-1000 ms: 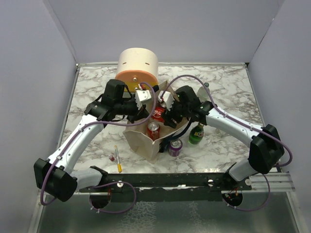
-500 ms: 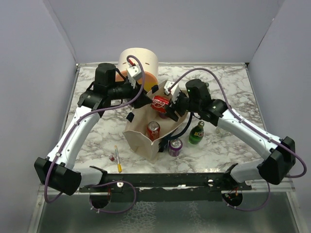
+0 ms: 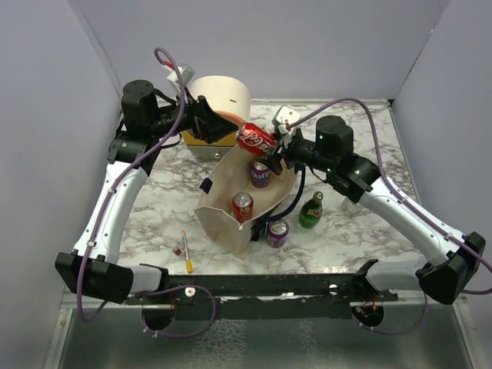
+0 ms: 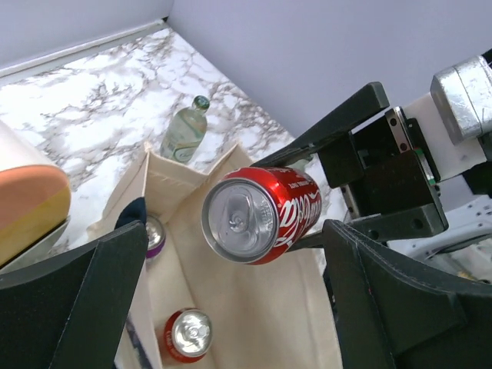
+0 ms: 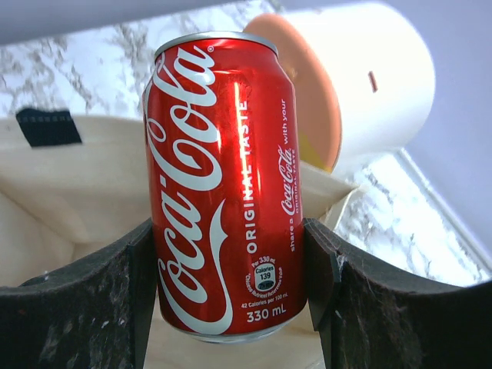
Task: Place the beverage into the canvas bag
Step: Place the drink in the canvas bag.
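**Coca-Cola can (image 3: 257,139): held aloft over bag**

Clamped on its side between the right gripper's (image 3: 275,146) fingers, above the far rim of the canvas bag (image 3: 223,221) and clear of it. Left gripper (image 3: 217,129) spread wide, empty.

Handling: bring to the open left gripper, let it grip the can, then release.

Unseen: floor under the held can.

A rounded cream box (image 3: 227,96) with an orange front sits at the 12 o'clock edge of the marble worktop (image 3: 157,219). Near 7 o'clock a yellow pencil (image 3: 185,252) lies flat, with a tiny red-and-white thing (image 3: 177,250) just beside it, at its 9 o'clock.
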`<state>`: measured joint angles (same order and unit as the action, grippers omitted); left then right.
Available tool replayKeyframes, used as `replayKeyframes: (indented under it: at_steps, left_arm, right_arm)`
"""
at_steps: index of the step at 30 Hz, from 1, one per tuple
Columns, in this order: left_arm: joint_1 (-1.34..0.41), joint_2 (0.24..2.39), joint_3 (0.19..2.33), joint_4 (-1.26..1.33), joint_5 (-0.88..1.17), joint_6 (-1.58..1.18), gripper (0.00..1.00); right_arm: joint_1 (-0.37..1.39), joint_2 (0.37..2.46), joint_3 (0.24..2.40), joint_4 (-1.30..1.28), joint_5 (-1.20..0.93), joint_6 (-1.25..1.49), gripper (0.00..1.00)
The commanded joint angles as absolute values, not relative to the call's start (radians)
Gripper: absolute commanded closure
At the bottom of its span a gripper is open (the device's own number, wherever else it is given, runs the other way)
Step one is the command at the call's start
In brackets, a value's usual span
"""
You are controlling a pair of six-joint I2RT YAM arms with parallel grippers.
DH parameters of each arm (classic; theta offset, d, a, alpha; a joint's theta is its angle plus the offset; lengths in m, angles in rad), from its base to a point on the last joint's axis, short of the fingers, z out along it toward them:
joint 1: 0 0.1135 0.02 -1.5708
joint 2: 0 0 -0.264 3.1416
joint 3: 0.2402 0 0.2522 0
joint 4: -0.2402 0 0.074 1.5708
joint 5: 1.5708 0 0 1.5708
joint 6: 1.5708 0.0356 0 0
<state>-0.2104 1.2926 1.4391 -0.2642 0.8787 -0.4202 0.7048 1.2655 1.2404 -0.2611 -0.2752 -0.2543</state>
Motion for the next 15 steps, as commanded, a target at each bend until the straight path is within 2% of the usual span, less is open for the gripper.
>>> replayKeyframes:
  at_steps: [1,15]
  left_arm:
    - [-0.199,1.309,1.503,-0.184,0.893,-0.608,0.01]
    - [-0.176,1.338,1.511,-0.135,0.914,-0.783,0.07]
  right_arm:
    - [0.704,1.273,1.364,-0.065,-0.289,-0.197,0.99]
    - [0.711,1.325,1.446,-0.059,-0.337,-0.188,0.99]
